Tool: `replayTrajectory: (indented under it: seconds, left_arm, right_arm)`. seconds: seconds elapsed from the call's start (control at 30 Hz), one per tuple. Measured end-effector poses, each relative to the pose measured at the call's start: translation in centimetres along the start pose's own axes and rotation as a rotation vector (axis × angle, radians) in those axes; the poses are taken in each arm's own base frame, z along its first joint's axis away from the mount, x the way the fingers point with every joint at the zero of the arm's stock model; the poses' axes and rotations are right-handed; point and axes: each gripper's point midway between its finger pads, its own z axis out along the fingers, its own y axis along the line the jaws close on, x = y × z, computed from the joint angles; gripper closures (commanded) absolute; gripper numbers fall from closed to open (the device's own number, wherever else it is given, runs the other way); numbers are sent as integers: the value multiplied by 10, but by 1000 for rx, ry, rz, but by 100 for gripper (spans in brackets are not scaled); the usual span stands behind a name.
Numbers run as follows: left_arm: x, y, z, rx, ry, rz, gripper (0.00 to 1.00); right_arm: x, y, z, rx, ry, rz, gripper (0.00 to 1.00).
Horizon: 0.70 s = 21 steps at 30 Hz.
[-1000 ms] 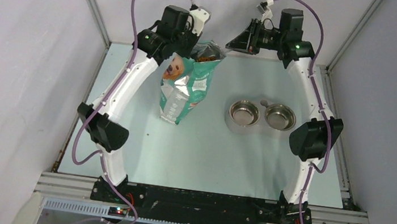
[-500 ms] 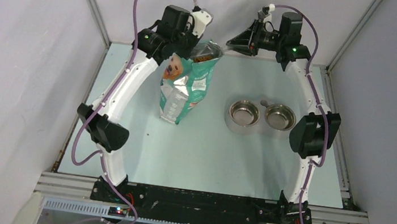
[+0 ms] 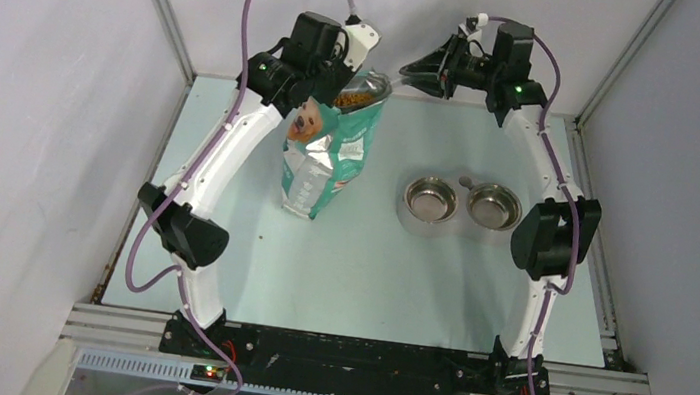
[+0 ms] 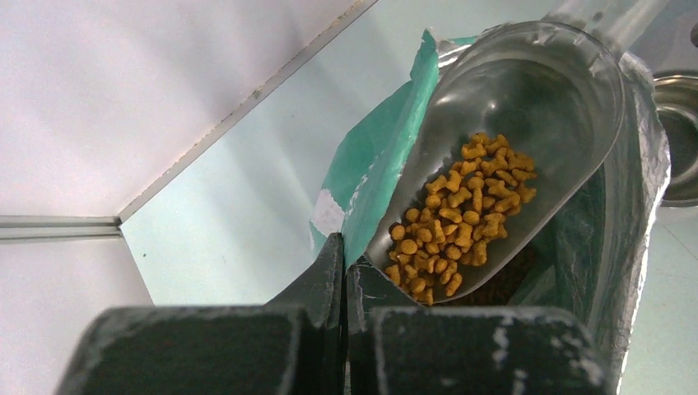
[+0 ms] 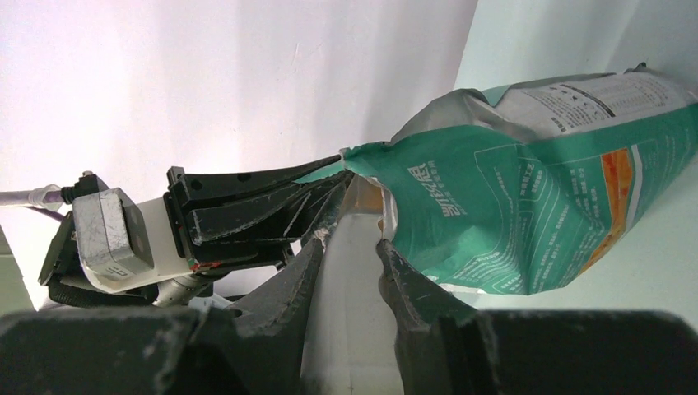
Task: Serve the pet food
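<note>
The teal bag (image 3: 329, 155) with the dog's face stands at the back left of the table. My left gripper (image 3: 350, 69) is shut on the bag's top edge (image 4: 387, 164) and holds the mouth open; its jaws are pressed together (image 4: 344, 248). My right gripper (image 3: 424, 70) is shut on the handle of the clear scoop (image 5: 350, 247). The scoop's bowl (image 4: 535, 90) sits in the bag's mouth, tilted. A small heap of pet food (image 4: 461, 210) lies in the scoop's lower end. More kibble shows dark inside the bag (image 3: 353, 100).
Two steel bowls in one stand, left (image 3: 429, 199) and right (image 3: 494, 206), sit to the right of the bag, both without food. The left bowl's rim shows in the left wrist view (image 4: 679, 132). Grey walls close in behind and at both sides.
My right gripper has turned with the scoop, whose bowl still lies in the bag's mouth. My left gripper still holds the bag's top edge.
</note>
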Motion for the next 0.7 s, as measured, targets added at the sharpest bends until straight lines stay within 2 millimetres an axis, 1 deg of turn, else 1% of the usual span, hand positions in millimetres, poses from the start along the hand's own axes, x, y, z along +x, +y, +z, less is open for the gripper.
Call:
replayTrajectory:
  seconds: [0.2, 0.37, 0.53, 0.7]
  left_arm:
    - [-1, 1, 0, -8, -1, 7, 100]
    - [-2, -1, 0, -7, -1, 24, 100]
    - [-3, 0, 0, -19, 0, 45, 100]
    - [-4, 5, 2, -42, 8, 53, 100]
  right_arm:
    - [1, -10, -4, -14, 21, 59, 100]
    - [-1, -14, -13, -28, 27, 120, 100]
    - [-8, -3, -25, -43, -2, 147, 100]
    - [-18, 11, -36, -63, -51, 120, 100]
